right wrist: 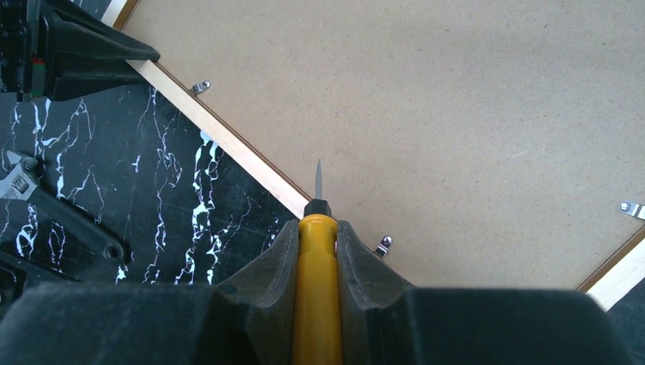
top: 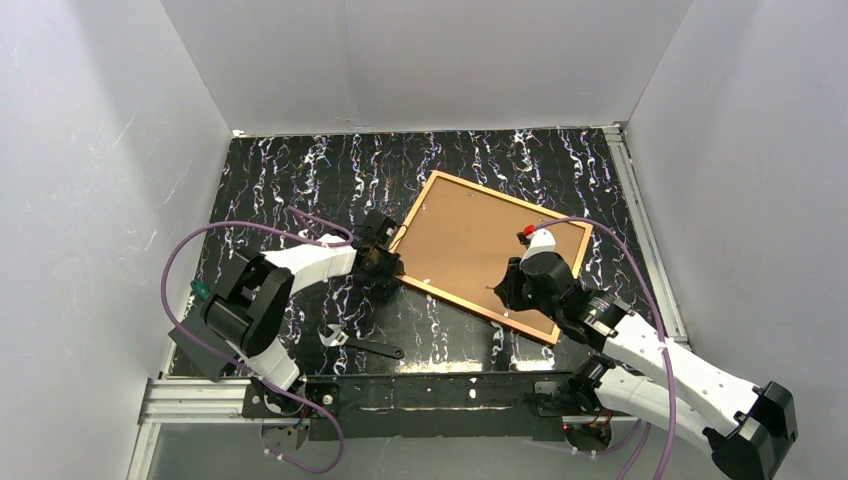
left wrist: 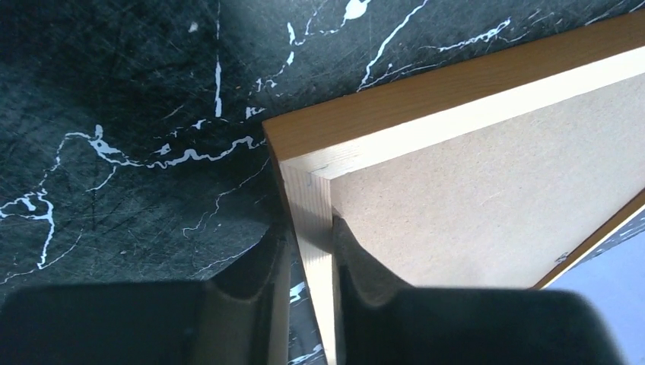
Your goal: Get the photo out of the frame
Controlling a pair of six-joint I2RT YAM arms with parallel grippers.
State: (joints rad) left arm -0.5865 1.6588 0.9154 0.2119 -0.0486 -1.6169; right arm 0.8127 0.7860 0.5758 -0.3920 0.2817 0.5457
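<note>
Left gripper (left wrist: 308, 242): closed on frame (left wrist: 365, 114) rail beside corner, 1 finger each side. Right gripper (right wrist: 317, 228): clamped on yellow screwdriver (right wrist: 317, 304), tip over photo (right wrist: 456, 114) back, just inside frame rail, near 1 metal clip (right wrist: 384, 243). You see frame flat on table (top: 300, 180), face down, photo seated inside, tan back up. Wrench (top: 355, 343) lies on table near left arm base, apart from frame.
</note>
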